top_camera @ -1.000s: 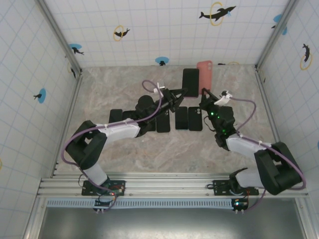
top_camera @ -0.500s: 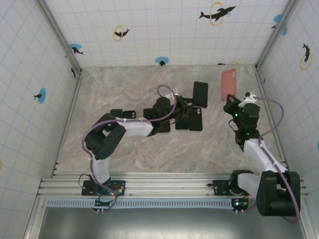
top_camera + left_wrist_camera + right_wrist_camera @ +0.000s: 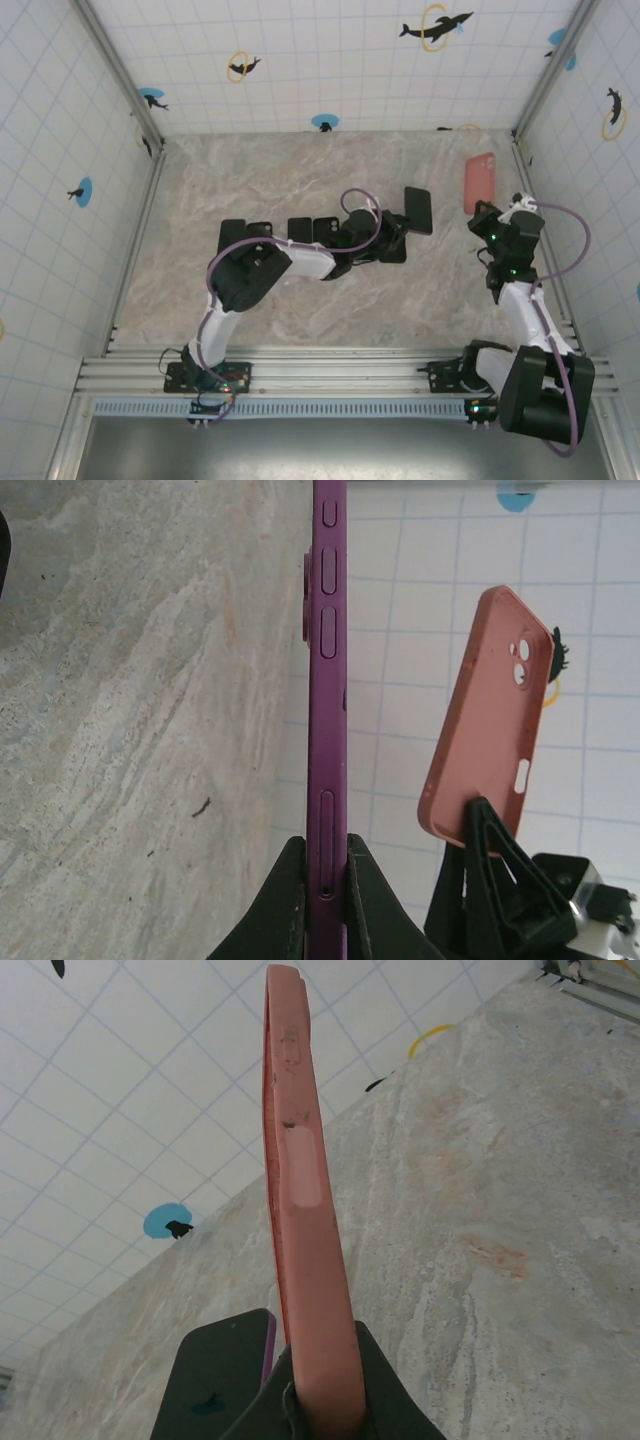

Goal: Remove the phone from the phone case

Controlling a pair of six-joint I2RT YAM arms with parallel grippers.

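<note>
No writing, brand mark or number is legible anywhere in these views. The wall decals (image 3: 437,25) are wordless dark fish-like silhouettes on yellow rings and blue discs. The pink phone case (image 3: 487,715) and the purple phone (image 3: 326,730), seen edge-on, carry no readable lettering.
</note>
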